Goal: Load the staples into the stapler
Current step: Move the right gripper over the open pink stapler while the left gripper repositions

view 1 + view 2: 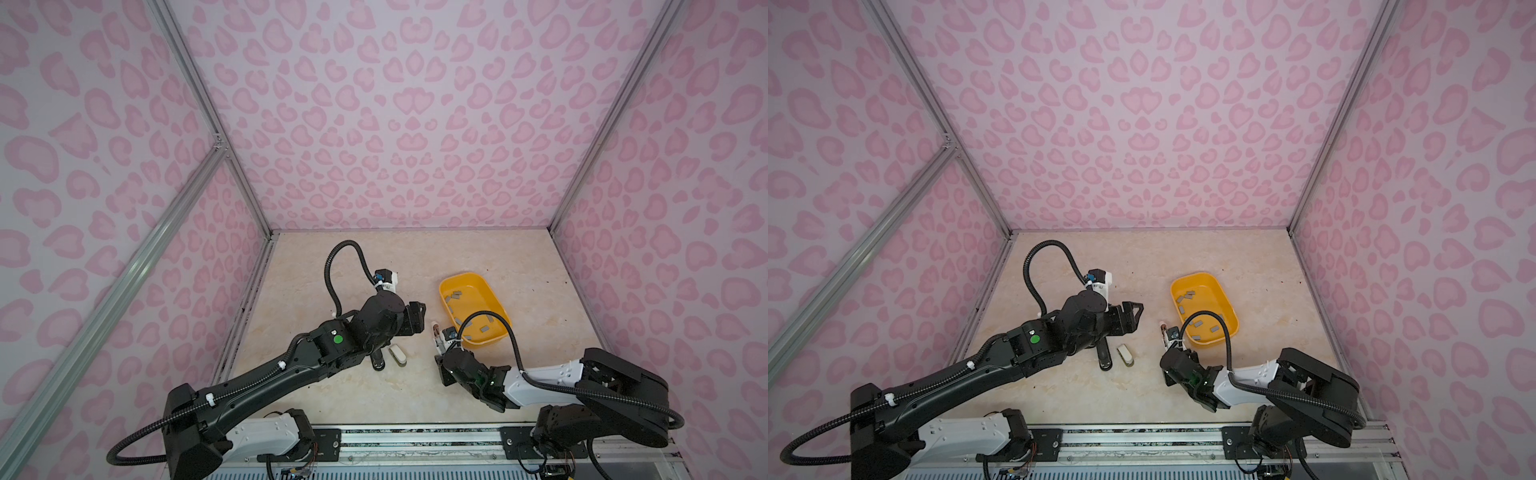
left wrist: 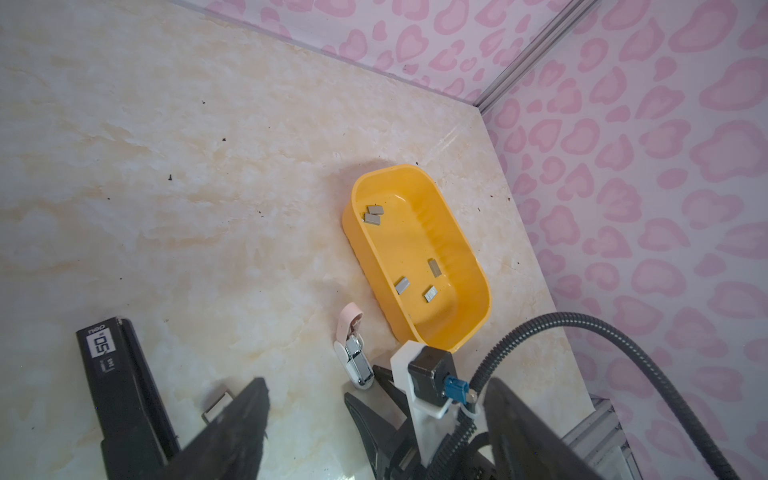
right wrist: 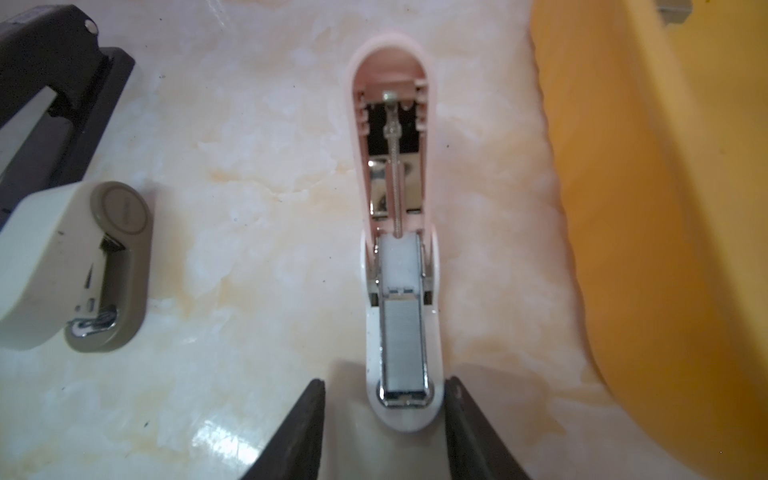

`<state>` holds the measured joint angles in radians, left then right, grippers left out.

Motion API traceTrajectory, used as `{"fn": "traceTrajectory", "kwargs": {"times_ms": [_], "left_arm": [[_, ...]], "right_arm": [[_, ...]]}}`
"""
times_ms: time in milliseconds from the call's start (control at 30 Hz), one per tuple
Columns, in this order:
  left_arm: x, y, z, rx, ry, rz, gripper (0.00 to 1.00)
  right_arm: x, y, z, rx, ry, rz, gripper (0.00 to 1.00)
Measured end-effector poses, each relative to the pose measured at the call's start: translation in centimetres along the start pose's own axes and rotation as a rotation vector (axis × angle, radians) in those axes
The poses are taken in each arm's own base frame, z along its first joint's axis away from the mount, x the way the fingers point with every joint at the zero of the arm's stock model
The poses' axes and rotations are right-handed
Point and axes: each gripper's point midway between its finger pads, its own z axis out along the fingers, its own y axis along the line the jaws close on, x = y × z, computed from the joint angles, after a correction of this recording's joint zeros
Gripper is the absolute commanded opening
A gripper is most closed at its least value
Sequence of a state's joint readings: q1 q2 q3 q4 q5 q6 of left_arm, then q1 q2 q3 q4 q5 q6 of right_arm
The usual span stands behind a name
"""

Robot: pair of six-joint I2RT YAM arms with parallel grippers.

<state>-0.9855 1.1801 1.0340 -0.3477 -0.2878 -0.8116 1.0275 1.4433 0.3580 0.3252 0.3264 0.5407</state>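
The stapler [image 3: 399, 291] is a small pink and white one lying opened out flat on the marble table, beside the yellow tray; in both top views it shows only partly [image 1: 435, 330] [image 1: 1163, 327]. A grey strip of staples [image 3: 404, 336] sits in its metal channel. More staples [image 1: 453, 296] [image 2: 372, 216] lie loose in the tray. My right gripper [image 3: 385, 386] is open and straddles the stapler's front end, one finger nearly touching it, the other clear of it. My left gripper [image 2: 376, 386] [image 1: 415, 316] hangs wide open and empty above the table, left of the stapler.
The yellow tray [image 1: 494, 332] [image 3: 665, 208] stands close on the stapler's right. A black stapler [image 1: 377, 361] [image 3: 50, 83] and a beige stapler [image 1: 397, 355] [image 3: 79, 266] lie to the left, under the left arm. Pink patterned walls enclose the table.
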Motion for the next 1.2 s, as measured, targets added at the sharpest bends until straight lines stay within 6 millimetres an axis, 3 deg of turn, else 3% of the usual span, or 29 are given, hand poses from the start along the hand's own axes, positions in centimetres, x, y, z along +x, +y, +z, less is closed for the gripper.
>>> {"fn": "traceTrajectory", "kwargs": {"times_ms": [633, 1000, 1200], "left_arm": [[0.7, 0.5, 1.2, -0.009, -0.007, 0.078, 0.84], [1.5, 7.9, 5.7, -0.1, 0.001, 0.076, 0.81], [1.7, 9.5, 8.1, -0.104, 0.039, 0.071, 0.72]], "right_arm": [[-0.1, 0.9, 0.5, -0.02, -0.035, -0.026, 0.25], [0.1, 2.6, 0.4, -0.071, -0.051, -0.06, 0.22], [0.1, 3.2, 0.5, -0.097, -0.062, -0.062, 0.21]]}}
